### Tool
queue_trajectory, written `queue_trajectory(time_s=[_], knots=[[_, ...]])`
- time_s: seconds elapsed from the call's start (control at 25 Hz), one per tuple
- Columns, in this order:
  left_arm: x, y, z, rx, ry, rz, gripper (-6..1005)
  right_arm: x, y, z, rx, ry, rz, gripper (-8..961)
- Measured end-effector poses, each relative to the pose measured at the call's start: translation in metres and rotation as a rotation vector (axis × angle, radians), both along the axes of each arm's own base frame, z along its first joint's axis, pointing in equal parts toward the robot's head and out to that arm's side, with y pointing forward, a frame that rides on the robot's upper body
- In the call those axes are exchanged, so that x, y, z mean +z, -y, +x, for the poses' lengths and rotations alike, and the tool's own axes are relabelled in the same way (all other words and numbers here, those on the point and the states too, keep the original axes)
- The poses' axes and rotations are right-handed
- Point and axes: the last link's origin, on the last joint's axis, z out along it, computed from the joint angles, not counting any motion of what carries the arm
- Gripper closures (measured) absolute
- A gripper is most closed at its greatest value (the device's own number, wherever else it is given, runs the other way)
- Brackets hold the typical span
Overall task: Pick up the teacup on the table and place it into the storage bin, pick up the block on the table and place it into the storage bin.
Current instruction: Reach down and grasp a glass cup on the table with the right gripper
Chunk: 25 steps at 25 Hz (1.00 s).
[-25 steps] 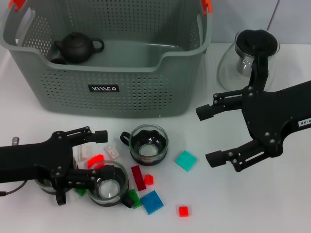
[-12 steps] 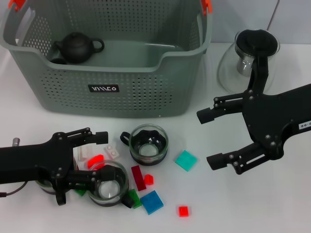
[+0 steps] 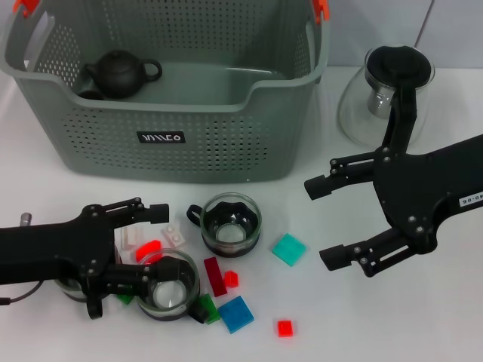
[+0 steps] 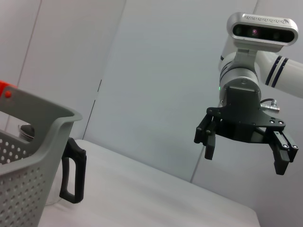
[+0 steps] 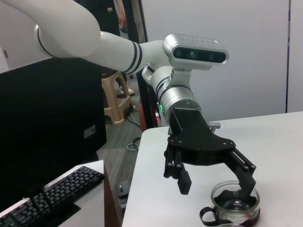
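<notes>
On storage bin [image 3: 189,113]: black label [image 3: 161,138] (illegible).

clear glass teacup [image 3: 231,224], perforated matt plastic storage bin [image 3: 189,128]

Head cam looked down from above on the bench [image 3: 423,324], fairly close. Left wrist cam sat low, facing across at the right gripper [image 4: 242,150]. Right wrist cam faced back at the left gripper [image 5: 213,182]. Both grippers showed in the head view too.
</notes>
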Motion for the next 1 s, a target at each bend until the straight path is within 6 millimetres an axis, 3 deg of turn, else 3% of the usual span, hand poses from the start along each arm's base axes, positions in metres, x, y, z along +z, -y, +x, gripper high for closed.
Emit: queue_trajectory(time_s=[0.56, 1.0], knots=[[0.001, -0.001, 0.001, -0.005, 0.003, -0.003, 49, -0.003, 0.000, 0.000, 0.008, 0.030, -0.011, 25], [0.002, 0.001, -0.001, 0.000, 0.000, -0.002, 49, -0.017, -0.006, -0.003, 0.019, 0.147, -0.049, 26]])
